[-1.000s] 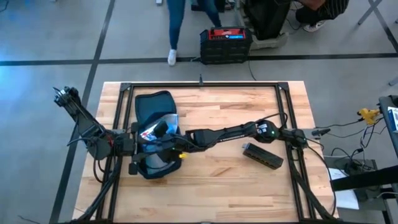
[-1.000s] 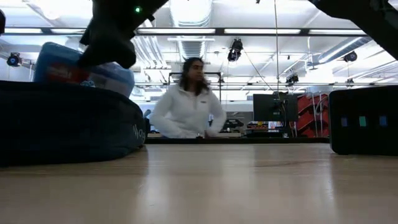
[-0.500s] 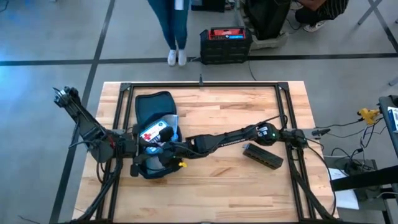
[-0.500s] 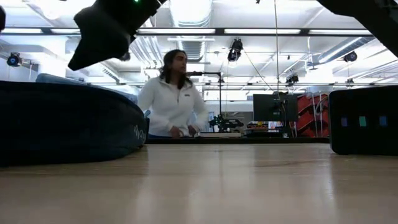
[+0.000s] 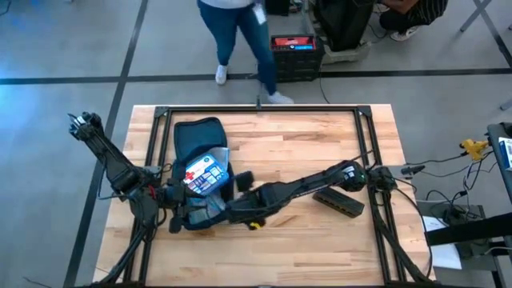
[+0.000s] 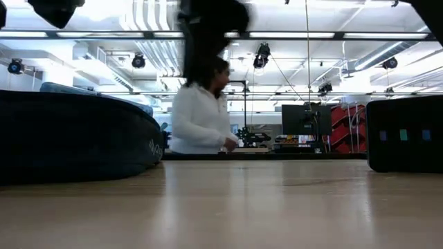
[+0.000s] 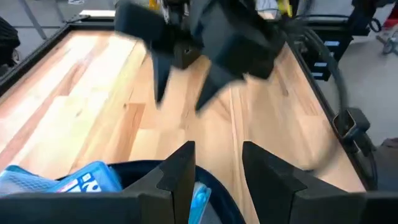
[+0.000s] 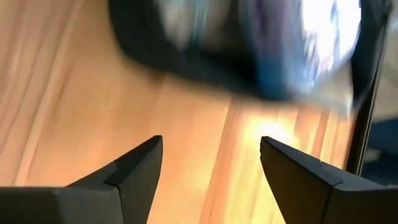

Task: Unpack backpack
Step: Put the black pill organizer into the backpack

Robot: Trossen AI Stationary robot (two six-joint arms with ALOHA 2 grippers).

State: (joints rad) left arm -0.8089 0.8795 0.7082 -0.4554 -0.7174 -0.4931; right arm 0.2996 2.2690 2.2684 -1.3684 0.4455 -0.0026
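My left gripper [image 7: 214, 165] sits at the near end of the backpack [image 5: 198, 140], at the lip of its mouth, fingers parted a modest way with nothing visible between them. Just off the backpack's near right corner, my right gripper [image 8: 211, 165] hangs over bare wood, jaws spread wide and empty.

The backpack itself lies flat toward the left side of the wooden table [image 5: 320, 152], its length running away from me, its mouth agape at the near end. A blue-and-white box [image 5: 205, 170] pokes out of that opening.

I judge the backpack soft and limp: it will sag and fold under a pinch instead of lifting as one piece, so the rim of the opening is the place to hold it. The box looks firm and smooth, likely slippery, so I should take it by an exposed edge.

Well to the backpack's right lies a small black box [image 5: 339, 200]. Beyond the table's far edge a person [image 5: 240, 32] is walking by.
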